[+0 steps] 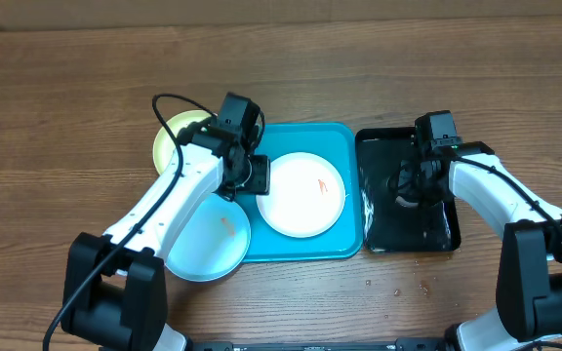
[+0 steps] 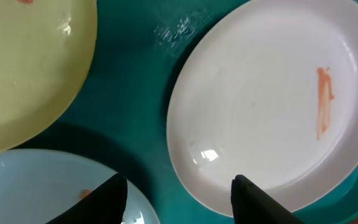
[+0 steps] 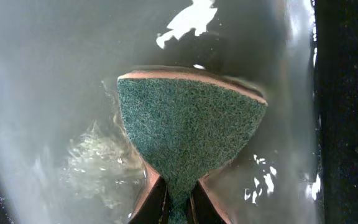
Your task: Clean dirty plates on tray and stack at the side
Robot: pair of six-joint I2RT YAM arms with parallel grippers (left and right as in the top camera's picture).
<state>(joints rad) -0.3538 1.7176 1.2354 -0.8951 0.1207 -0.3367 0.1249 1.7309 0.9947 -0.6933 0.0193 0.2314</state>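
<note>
Showing cleaning barely begun, judging by the smears: nearest, a light blue plate (image 1: 208, 244) overlapping the front left corner of the turquoise tray (image 1: 291, 136), its orange mark unwiped. Further in, at the tray's centre, a white plate (image 1: 301, 195) streaked orange, the left gripper (image 2: 179, 193) poised just beside it, jaws apart and empty; rightward, over the wet black tray (image 1: 437, 234), the right gripper (image 3: 178, 193) clamped on a green sponge (image 3: 188, 118). Farthest, a lime green plate (image 1: 169, 141) overhanging the tray's far left corner; nothing stacked, all three seemingly left to wipe.
</note>
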